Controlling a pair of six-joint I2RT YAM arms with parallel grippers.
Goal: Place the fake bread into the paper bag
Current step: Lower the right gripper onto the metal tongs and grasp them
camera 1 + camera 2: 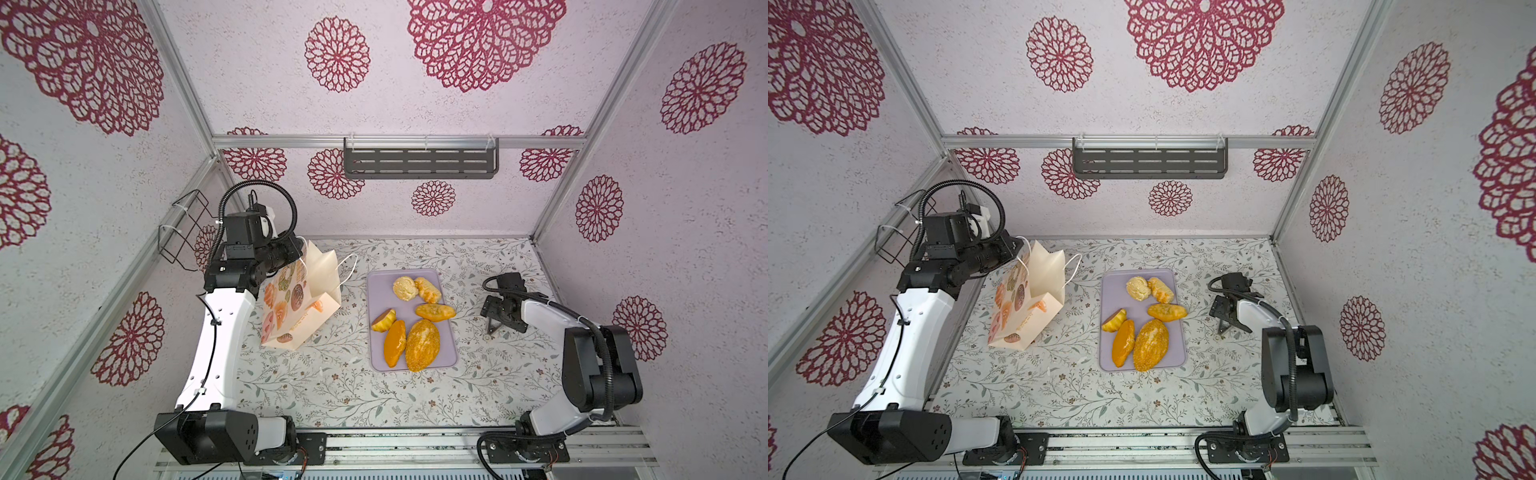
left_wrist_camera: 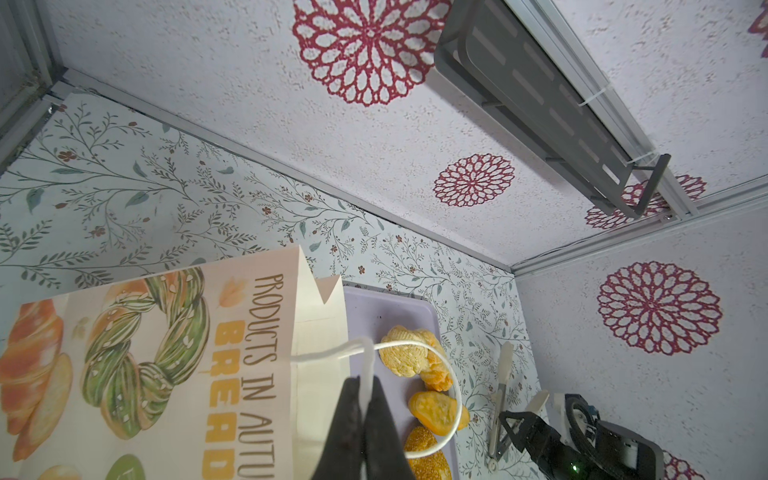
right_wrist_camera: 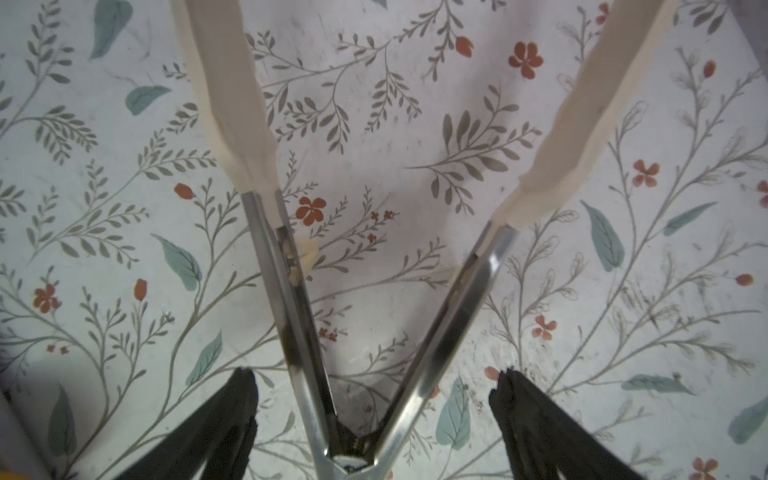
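The fake bread (image 1: 422, 345) lies between open right fingers (image 3: 224, 419) straddling tongs (image 3: 440, 353) and the paper bag (image 1: 299, 307), left fingers (image 2: 353, 424) pinching its handle (image 2: 368, 361).

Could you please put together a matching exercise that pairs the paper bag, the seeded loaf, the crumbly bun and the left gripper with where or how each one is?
Things:
1. paper bag
2. seeded loaf
3. crumbly bun
4. left gripper

Places or states:
A. shut on a white cord handle
B. far end of the lilac tray, beside a twisted roll
C. on the floral table, left of the tray in both top views
D. near end of the tray, beside a smooth orange loaf

Pairs: 1-C, 2-D, 3-B, 4-A.
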